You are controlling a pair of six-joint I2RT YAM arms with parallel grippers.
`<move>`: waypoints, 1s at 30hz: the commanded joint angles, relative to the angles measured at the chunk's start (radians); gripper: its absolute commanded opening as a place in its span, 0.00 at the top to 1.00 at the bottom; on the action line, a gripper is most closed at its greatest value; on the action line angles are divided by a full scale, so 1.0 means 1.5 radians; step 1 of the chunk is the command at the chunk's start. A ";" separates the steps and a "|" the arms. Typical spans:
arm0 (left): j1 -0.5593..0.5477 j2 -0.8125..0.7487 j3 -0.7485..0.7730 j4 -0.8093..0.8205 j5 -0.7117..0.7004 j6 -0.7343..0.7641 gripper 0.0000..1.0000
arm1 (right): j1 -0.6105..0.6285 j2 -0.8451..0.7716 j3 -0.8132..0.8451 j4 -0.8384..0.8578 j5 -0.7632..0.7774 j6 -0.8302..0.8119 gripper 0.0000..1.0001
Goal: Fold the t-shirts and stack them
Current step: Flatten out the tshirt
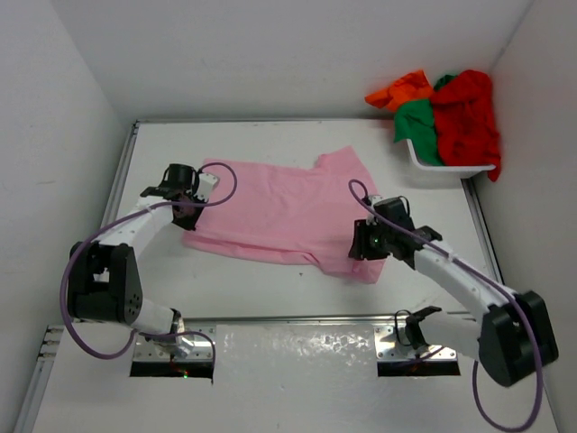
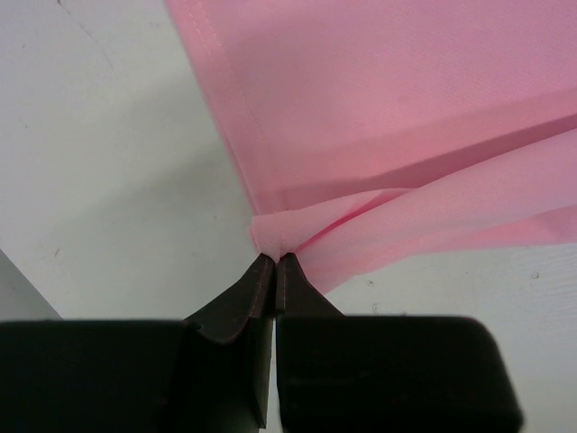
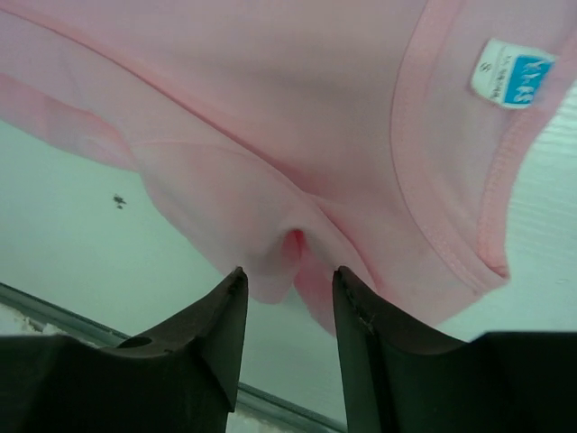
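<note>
The only writing we can find is on one small white label (image 3: 512, 72) with a blue panel, sewn inside the neckband (image 3: 410, 171) of the light pink t-shirt (image 1: 279, 212). On its white part we read what looks like an "S"; the print on the blue part is too small to make out.

We count four t-shirts. The light pink t-shirt lies spread on the white table (image 1: 270, 293), near its middle. The other three are heaped in one white basket (image 1: 451, 170) at about 2 o'clock from the pink one:
- the red t-shirt (image 1: 469, 113), draped over the basket's right side
- the green t-shirt (image 1: 416, 126), on its left
- the orange t-shirt (image 1: 401, 90), spilling out at the far left corner

There are two claws, both at the pink shirt. The left gripper (image 2: 275, 263) is at the shirt's 9 o'clock edge, its jaws pressed together on a pinch of the hem. The right gripper (image 3: 288, 278) is at about 4 o'clock, beside the neck opening. Its jaws stand moderately apart, with a small pucker of pink cloth just ahead of the gap and unclamped.
</note>
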 commanded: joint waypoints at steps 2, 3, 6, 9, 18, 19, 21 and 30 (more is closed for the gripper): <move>0.008 -0.002 0.020 0.008 0.011 -0.003 1.00 | 0.002 -0.133 0.036 -0.053 0.073 0.050 0.67; 0.008 0.000 0.020 0.008 0.011 -0.004 1.00 | 0.003 -0.160 0.031 -0.060 0.078 0.078 0.70; 0.008 0.006 0.023 0.005 0.005 -0.004 1.00 | 0.002 -0.188 -0.032 -0.055 0.036 0.151 0.84; 0.008 0.011 0.024 0.004 0.002 -0.008 1.00 | 0.004 -0.175 -0.104 -0.016 -0.016 0.223 0.89; 0.008 -0.003 0.007 0.012 0.011 -0.013 1.00 | 0.006 -0.115 -0.123 0.018 -0.016 0.252 0.85; 0.008 -0.003 0.006 0.012 0.011 -0.014 1.00 | 0.006 -0.110 -0.126 0.023 -0.011 0.254 0.84; 0.008 -0.004 0.005 0.013 0.011 -0.013 1.00 | 0.006 -0.101 -0.140 0.043 0.001 0.263 0.82; 0.008 -0.003 0.005 0.013 0.008 -0.013 1.00 | -0.018 -0.046 -0.100 0.081 0.060 0.235 0.75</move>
